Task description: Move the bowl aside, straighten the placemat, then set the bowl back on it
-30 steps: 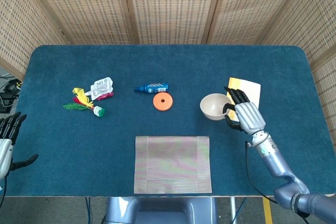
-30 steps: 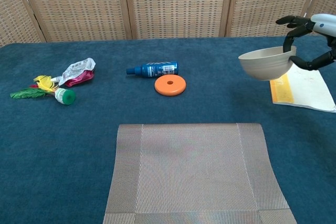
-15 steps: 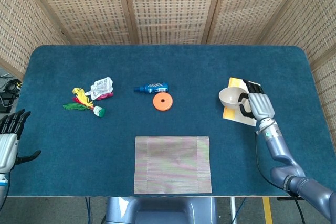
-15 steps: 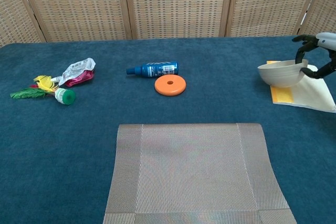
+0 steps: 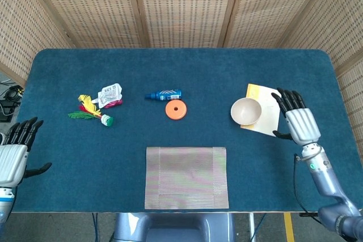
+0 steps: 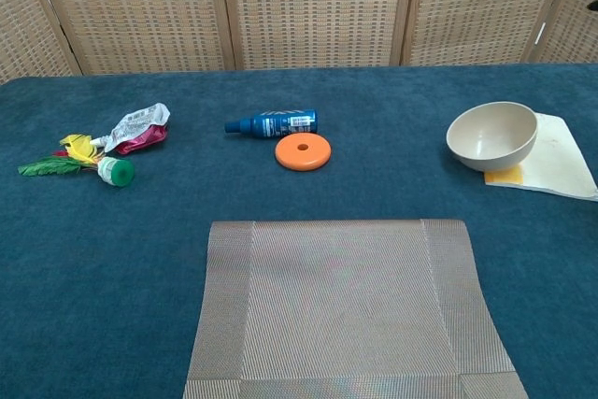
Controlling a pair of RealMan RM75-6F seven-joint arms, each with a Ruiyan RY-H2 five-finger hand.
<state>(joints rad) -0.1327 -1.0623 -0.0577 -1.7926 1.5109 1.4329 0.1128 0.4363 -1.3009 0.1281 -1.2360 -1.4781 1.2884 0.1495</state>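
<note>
Just beyond the fingertips of the right hand (image 5: 298, 122), toward the table's middle, the bowl (image 5: 246, 111) sits upright with its near side overlapping the edge of a sheet of paper (image 5: 266, 113) that has a yellow strip along one side. That hand holds nothing: it hovers palm-down over the blue table (image 5: 181, 66), its dark fingers (image 5: 289, 100) spread apart and pointing away from the robot, the thumb jutting out toward the bowl's side, and the silver forearm runs back to the lower right corner of the head view. None of its fingers touch the bowl. The chest view shows the bowl and the paper but neither hand. Far across the table, the left hand (image 5: 15, 154) hangs at the near left edge, also empty, fingers loosely fanned and raised, thumb stuck out sideways toward the table's centre. Well away from both sets of fingers, the placemat (image 5: 186, 177) lies flat at the near edge, squarely aligned with it and bare. Farther back lie an orange disc (image 5: 176, 109) just in front of a small blue bottle (image 5: 163, 94), and, nearer the left hand's side, a crumpled wrapper (image 5: 109, 95) beside a feathered toy (image 5: 91, 111).
</note>
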